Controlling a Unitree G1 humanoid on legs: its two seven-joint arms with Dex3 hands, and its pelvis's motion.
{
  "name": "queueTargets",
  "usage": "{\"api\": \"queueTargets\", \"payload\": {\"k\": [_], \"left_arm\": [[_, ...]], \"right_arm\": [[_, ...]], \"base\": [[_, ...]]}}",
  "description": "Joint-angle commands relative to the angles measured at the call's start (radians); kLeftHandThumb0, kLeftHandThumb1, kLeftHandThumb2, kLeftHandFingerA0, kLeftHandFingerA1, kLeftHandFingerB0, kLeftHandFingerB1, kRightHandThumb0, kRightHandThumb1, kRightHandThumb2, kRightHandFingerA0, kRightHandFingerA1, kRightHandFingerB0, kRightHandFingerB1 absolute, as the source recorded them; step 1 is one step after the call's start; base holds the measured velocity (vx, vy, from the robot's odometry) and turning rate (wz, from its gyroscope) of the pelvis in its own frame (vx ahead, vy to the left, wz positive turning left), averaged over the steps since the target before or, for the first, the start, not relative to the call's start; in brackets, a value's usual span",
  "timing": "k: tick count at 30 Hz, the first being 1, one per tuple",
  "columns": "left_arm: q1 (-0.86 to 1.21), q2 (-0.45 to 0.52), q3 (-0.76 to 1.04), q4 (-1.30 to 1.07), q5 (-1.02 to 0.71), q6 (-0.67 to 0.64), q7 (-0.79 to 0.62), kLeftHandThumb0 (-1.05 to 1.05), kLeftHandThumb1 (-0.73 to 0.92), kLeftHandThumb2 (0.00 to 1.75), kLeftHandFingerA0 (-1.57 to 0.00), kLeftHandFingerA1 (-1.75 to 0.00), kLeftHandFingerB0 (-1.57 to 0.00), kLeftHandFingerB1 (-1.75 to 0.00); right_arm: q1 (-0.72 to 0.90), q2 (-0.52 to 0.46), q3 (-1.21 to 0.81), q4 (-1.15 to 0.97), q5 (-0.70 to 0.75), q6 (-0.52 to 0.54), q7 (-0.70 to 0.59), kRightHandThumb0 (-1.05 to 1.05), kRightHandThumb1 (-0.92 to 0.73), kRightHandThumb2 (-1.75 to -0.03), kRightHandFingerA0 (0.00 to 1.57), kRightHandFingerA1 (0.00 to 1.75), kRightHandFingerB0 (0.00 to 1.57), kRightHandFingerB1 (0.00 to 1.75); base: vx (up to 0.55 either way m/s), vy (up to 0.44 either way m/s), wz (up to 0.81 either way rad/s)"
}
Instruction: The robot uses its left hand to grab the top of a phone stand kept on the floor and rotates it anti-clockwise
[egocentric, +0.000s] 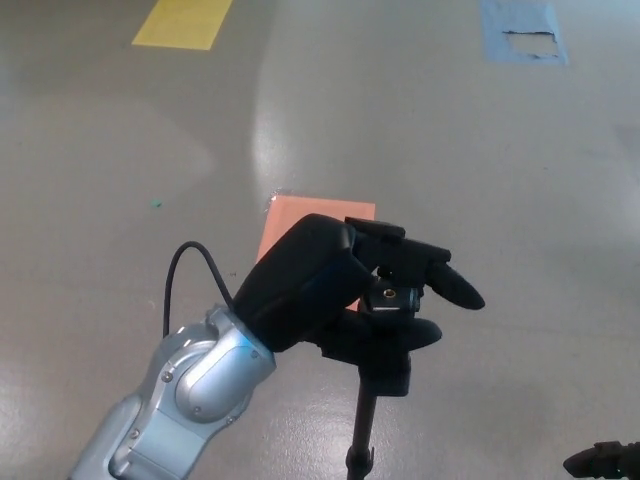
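your left hand (335, 290) is wrapped around the head of the phone stand (385, 335), which stands upright on the floor (120, 180) at the near middle of the view, its black pole dropping out of the bottom edge; the thumb sits under the head and the two fingers (435, 275) curl over its far side, so you are holding the top of the stand. i judge the grab done and the anti-clockwise turn as the step in hand; how much rotation is finished you cannot read from this one view, so count the twist as left to complete, then the release. your right hand (605, 462) shows only as a dark sliver at the near right corner, and you cannot tell how it is set. no brand, label or writing can be read: the orange patch (300, 215), the yellow patch (180, 22) and the blue patch (522, 30) on the floor are all blank
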Motion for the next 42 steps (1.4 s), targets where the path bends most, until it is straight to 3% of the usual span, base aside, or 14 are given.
{"api": "queueTargets", "payload": {"k": [1,2,10,11,14,15,22,24,25,35,36,39,40,42], "left_arm": [[0.008,-0.007,0.007,0.0,0.01,-0.04,0.042,-0.25,0.7,0.62,-0.92,-1.2,-1.04,-0.54],[0.01,-0.009,0.007,-0.003,0.011,-0.035,0.043,-0.25,0.7,0.62,-0.91,-1.22,-1.03,-0.53],[0.014,-0.023,0.006,-0.003,-0.045,-0.001,0.007,-0.2,0.7,0.61,-0.83,-1.39,-0.97,-0.53],[0.016,-0.025,0.006,-0.001,-0.062,0.005,-0.004,-0.21,0.66,0.64,-0.84,-1.4,-0.95,-0.54],[0.019,-0.031,0.009,0.006,-0.089,0.007,-0.015,-0.14,0.69,0.6,-0.84,-1.39,-0.96,-0.53],[0.021,-0.033,0.01,0.006,-0.104,0.015,-0.025,-0.19,0.69,0.62,-0.89,-1.3,-0.96,-0.52],[0.042,-0.047,0.018,-0.027,-0.2,0.104,-0.101,-0.25,0.7,0.61,-1.03,-0.5,-0.9,-0.49],[0.05,-0.053,0.02,-0.049,-0.255,0.162,-0.139,-0.27,0.59,0.85,-0.91,-0.65,-0.84,-0.65],[0.054,-0.062,0.025,-0.065,-0.3,0.214,-0.166,-0.16,0.7,0.62,-1.0,-0.5,-0.87,-0.48],[0.073,-0.132,0.072,-0.146,-0.511,0.522,-0.229,-0.14,0.66,0.6,-1.02,-0.51,-0.87,-0.48],[0.075,-0.135,0.075,-0.153,-0.521,0.543,-0.229,-0.13,0.66,0.6,-1.01,-0.51,-0.88,-0.48],[0.076,-0.14,0.082,-0.167,-0.538,0.582,-0.231,-0.13,0.67,0.6,-1.01,-0.5,-0.88,-0.48],[0.076,-0.142,0.086,-0.171,-0.549,0.601,-0.233,-0.14,0.66,0.61,-1.02,-0.52,-0.87,-0.48],[0.073,-0.148,0.093,-0.172,-0.57,0.632,-0.239,-0.15,0.65,0.62,-1.03,-0.54,-0.87,-0.49]], "right_arm": [[0.0,-0.019,-0.002,0.001,-0.003,0.002,0.001,-0.48,-0.77,-0.63,0.57,0.4,0.23,0.3],[-0.001,-0.02,-0.002,0.002,-0.002,0.002,0.003,-0.37,-0.56,-1.0,0.46,0.61,0.09,0.45],[-0.009,-0.02,-0.002,0.001,-0.002,0.004,0.008,-0.48,-0.77,-0.62,0.56,0.4,0.23,0.3],[-0.009,-0.021,-0.001,0.001,-0.003,0.002,0.009,-0.37,-0.56,-1.0,0.45,0.61,0.09,0.45],[-0.005,-0.024,0.001,-0.005,-0.005,-0.008,0.009,-0.37,-0.56,-1.0,0.46,0.61,0.09,0.45],[-0.006,-0.023,-0.001,-0.008,-0.004,0.003,0.006,-0.49,-0.76,-0.62,0.56,0.39,0.23,0.3],[-0.01,-0.021,-0.002,-0.003,-0.003,0.007,0.008,-0.56,-0.62,-0.85,0.49,0.52,0.2,0.42],[-0.009,-0.022,-0.003,-0.004,0.0,0.004,0.011,-0.49,-0.77,-0.62,0.55,0.39,0.24,0.31],[-0.013,-0.022,-0.003,-0.001,0.0,0.004,0.012,-0.37,-0.55,-0.99,0.45,0.61,0.1,0.45],[-0.026,-0.025,0.003,0.002,-0.007,-0.002,0.012,-0.48,-0.77,-0.62,0.55,0.4,0.24,0.31],[-0.028,-0.025,0.002,0.003,-0.006,0.001,0.017,-0.37,-0.56,-1.0,0.44,0.61,0.09,0.45],[-0.031,-0.023,0.0,0.004,-0.003,0.006,0.022,-0.37,-0.55,-0.99,0.45,0.61,0.1,0.46],[-0.031,-0.023,0.0,0.002,-0.003,0.008,0.02,-0.49,-0.77,-0.63,0.55,0.39,0.23,0.31],[-0.033,-0.022,0.001,0.0,-0.005,0.017,0.015,-0.49,-0.77,-0.62,0.55,0.39,0.24,0.3]], "base": [[0.0,0.0,0.0],[0.0,0.0,0.0],[0.0,0.0,0.0],[0.0,0.0,0.0],[0.0,0.0,0.0],[0.0,0.0,0.0],[0.0,0.0,0.0],[0.0,0.0,0.0],[0.0,0.0,0.0],[0.0,0.0,0.0],[0.0,0.0,0.0],[0.0,0.0,0.0],[0.0,0.0,0.0],[0.0,0.0,0.0]]}}
